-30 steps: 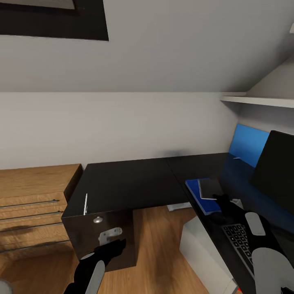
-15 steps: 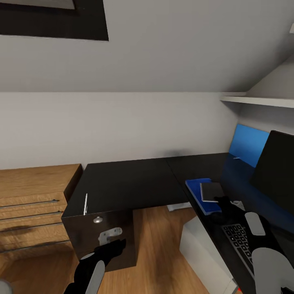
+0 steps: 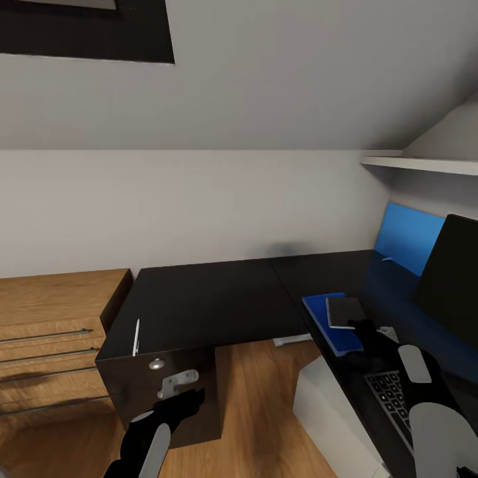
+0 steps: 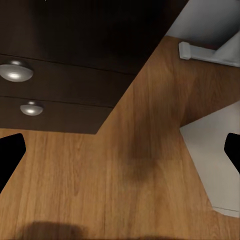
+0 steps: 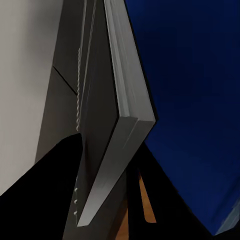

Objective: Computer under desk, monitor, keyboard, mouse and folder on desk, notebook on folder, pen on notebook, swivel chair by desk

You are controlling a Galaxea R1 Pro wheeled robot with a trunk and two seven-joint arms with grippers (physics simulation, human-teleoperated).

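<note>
The blue folder [image 3: 320, 311] lies on the black desk [image 3: 212, 299], beside the keyboard [image 3: 390, 401] and in front of the dark monitor [image 3: 458, 279]. My right gripper [image 3: 362, 326] is shut on the near edge of the grey spiral notebook [image 3: 345, 311], which rests tilted over the folder. In the right wrist view the notebook [image 5: 105, 100] stands edge-on between my black fingers [image 5: 55, 190], with the folder [image 5: 190, 100] behind it. The white pen [image 3: 136, 336] lies at the desk's left front corner. My left gripper [image 3: 189, 398] hangs open and empty above the floor.
A white computer case [image 3: 325, 405] stands on the wood floor under the desk and also appears as the computer case [image 4: 215, 160] in the left wrist view. The desk's drawer unit [image 3: 166, 392] has round knobs [image 4: 16, 71]. A wooden dresser [image 3: 46, 318] stands to the left and a wall shelf [image 3: 425, 164] hangs above the monitor.
The notebook has shifted slightly further onto the folder in my right gripper. The head view has also moved a little. The left arm is unchanged.
</note>
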